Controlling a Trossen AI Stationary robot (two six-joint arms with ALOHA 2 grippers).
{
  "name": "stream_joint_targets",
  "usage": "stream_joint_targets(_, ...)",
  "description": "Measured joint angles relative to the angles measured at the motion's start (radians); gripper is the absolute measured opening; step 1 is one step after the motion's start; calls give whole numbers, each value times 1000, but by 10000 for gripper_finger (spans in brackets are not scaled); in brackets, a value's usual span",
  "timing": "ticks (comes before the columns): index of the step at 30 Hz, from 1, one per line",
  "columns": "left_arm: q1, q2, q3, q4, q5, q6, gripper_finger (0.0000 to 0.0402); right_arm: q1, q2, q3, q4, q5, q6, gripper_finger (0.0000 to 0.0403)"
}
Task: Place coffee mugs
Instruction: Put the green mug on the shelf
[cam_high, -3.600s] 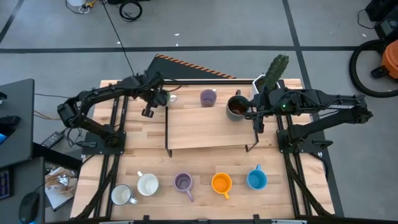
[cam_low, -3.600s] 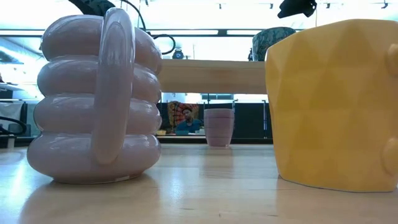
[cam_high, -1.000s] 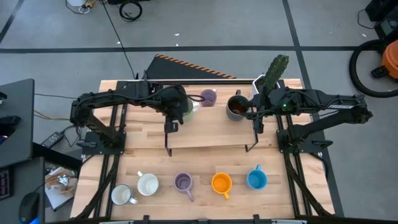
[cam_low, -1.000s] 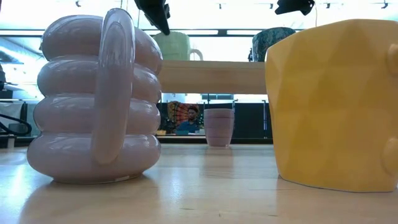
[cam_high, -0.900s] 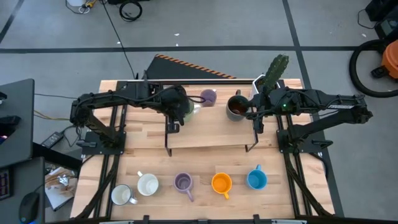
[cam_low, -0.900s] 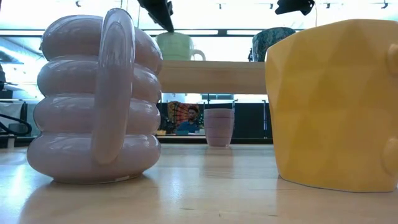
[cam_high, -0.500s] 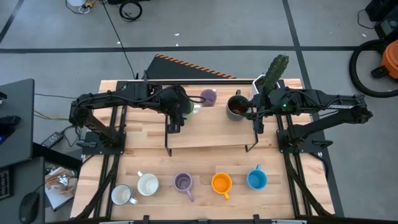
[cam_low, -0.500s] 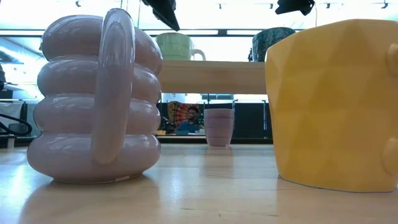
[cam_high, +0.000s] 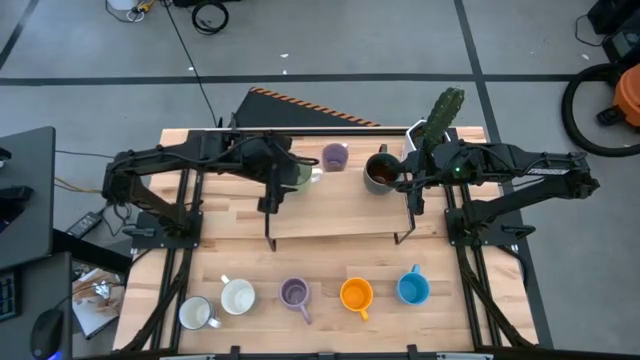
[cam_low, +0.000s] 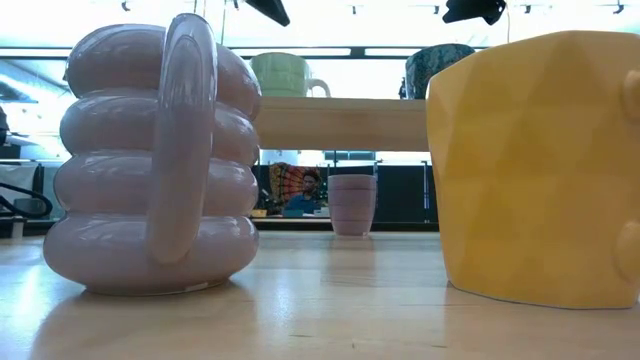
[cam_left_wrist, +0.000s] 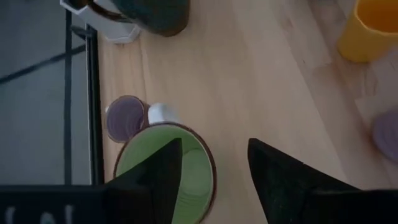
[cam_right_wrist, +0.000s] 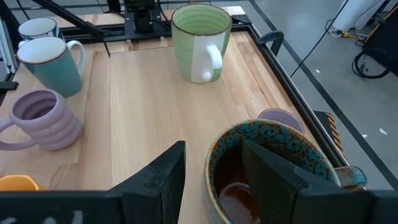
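Observation:
A green mug (cam_high: 298, 176) stands upright on the raised wooden shelf (cam_high: 335, 212), toward its left end. My left gripper (cam_high: 283, 178) hangs open just above it and touches nothing; in the left wrist view one finger shows over the green mug (cam_left_wrist: 163, 169). A dark teal mug (cam_high: 380, 172) with a brown rim stands on the shelf's right end. My right gripper (cam_high: 397, 180) hovers open above it; in the low view the right gripper (cam_low: 476, 12) is clear of the dark teal mug (cam_low: 438, 62). A lilac mug (cam_high: 335, 157) stands on the table behind the shelf.
Near the table's front edge stands a row of mugs: two white (cam_high: 196, 313) (cam_high: 238, 297), a ribbed lilac one (cam_high: 294, 293), an orange one (cam_high: 356, 294) and a blue one (cam_high: 412, 289). A cactus pot (cam_high: 440, 112) stands at the far right. A person (cam_low: 300, 190) sits beyond the table.
My left gripper has opened and let go of the green mug, then risen and drawn back a little toward the table's left edge, rolling as it went. The green mug stays upright on the shelf. My right gripper has kept still.

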Motion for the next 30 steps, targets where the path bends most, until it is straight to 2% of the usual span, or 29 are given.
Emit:
stream_joint_targets(5, -11, -30, 0, -20, 0, 74, 188, 1, 0, 0, 1, 0, 5, 165)
stream_joint_targets(9, -10, -31, 1, -144, -76, 201, 188, 2, 0, 0, 0, 0, 11, 165)
stream_joint_targets(12, 0, -22, 1, -231, -93, 318, 188, 2, 0, 0, 0, -12, 15, 165)
stream_joint_targets(16, 4, -9, 0, -238, -95, 446, 188, 2, 1, 0, 0, -16, 15, 165)
stream_joint_targets(23, 1, 46, 1, -217, -126, 542, 187, 2, 5, 0, 3, -16, 15, 165)
stream_joint_targets(30, 11, 100, 0, -205, -166, 555, 187, 2, 6, 0, 7, -19, 18, 165)
